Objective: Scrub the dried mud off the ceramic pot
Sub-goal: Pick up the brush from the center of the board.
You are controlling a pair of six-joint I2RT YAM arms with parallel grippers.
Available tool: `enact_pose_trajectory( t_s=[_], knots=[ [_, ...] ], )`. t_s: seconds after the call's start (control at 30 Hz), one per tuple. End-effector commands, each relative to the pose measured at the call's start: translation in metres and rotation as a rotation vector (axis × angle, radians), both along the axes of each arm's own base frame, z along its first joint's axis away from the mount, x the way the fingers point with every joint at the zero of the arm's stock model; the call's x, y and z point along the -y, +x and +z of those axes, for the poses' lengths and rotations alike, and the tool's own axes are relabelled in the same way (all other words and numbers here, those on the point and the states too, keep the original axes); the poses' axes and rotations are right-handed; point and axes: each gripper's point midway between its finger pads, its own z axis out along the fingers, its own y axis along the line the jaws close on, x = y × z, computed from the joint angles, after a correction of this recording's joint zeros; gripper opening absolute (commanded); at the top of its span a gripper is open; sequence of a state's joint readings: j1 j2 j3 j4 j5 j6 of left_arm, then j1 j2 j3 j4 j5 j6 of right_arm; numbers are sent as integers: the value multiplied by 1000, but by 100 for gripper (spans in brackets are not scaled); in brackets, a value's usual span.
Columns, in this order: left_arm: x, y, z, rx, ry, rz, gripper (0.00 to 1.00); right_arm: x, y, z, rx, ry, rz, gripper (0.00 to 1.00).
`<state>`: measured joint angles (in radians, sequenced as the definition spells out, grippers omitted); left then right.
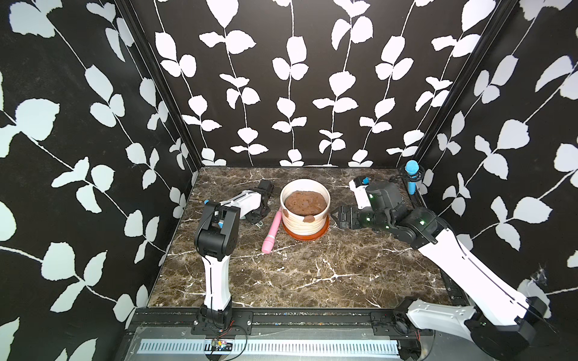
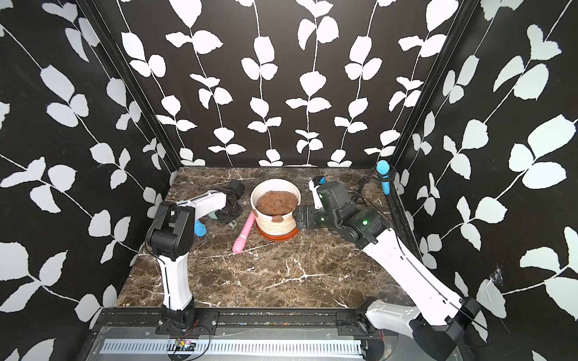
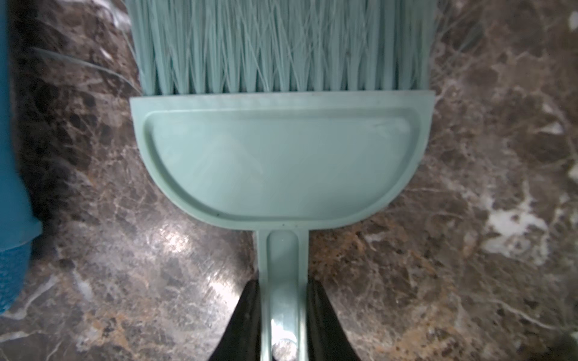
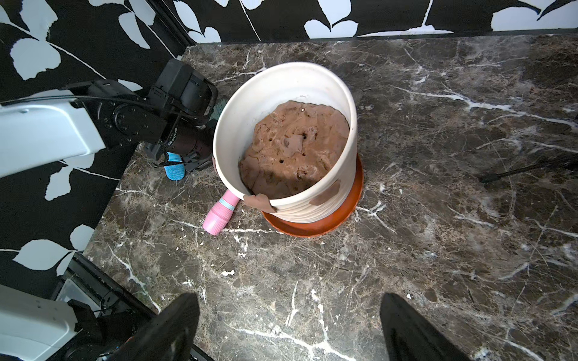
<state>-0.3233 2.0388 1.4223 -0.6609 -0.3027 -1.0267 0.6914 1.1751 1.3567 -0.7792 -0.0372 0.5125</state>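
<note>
In left end effector (image 3: 282, 289), mint brush (image 3: 281, 162) (bristle tips cropped)

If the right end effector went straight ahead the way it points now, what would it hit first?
Probably the ceramic pot: the open right end effector points across bare tabletop at its ribbed side. Its height is unclear, so the orange saucer rim might touch first.

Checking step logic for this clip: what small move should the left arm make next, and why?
Probably lift the brush slightly off the table: the left gripper looks closed on its handle, the brush lies flat, and mud patches sit on the pot.
</note>
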Motion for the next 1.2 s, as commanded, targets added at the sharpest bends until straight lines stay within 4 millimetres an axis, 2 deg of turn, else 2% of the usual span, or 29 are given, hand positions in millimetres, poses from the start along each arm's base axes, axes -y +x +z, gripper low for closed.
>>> enact_pose_trajectory(
  t_s=[0.0,0.13,0.27,0.47,0.6,0.67,0.73,0.8,0.9,1.03,1.17],
  knots=[
    [-1,-3,-1,-1,-26,-43,19,-5,4,13,35,47,-9,93],
    [-3,-8,45,65,-31,-90,19,-11,7,10,6,63,-16,93],
    [2,-17,91,158,-75,-154,19,-25,9,15,-10,124,8,93],
    [14,-43,138,273,-195,-239,19,-41,14,23,-51,233,1,93],
    [52,-54,174,387,-327,-440,17,-54,19,33,-111,335,-35,93],
    [77,-63,196,443,-345,-587,16,-69,19,43,-141,412,6,93],
    [110,-76,215,493,-360,-756,14,-87,17,51,-176,485,63,93],
    [138,-89,227,521,-416,-865,14,-100,18,49,-209,524,96,93],
    [160,-101,235,530,-491,-916,14,-109,19,39,-238,520,93,92],
    [176,-109,241,557,-506,-971,14,-118,22,30,-224,495,72,92],
    [186,-113,243,580,-539,-990,14,-110,42,1,-247,464,-83,88]
  ],
)
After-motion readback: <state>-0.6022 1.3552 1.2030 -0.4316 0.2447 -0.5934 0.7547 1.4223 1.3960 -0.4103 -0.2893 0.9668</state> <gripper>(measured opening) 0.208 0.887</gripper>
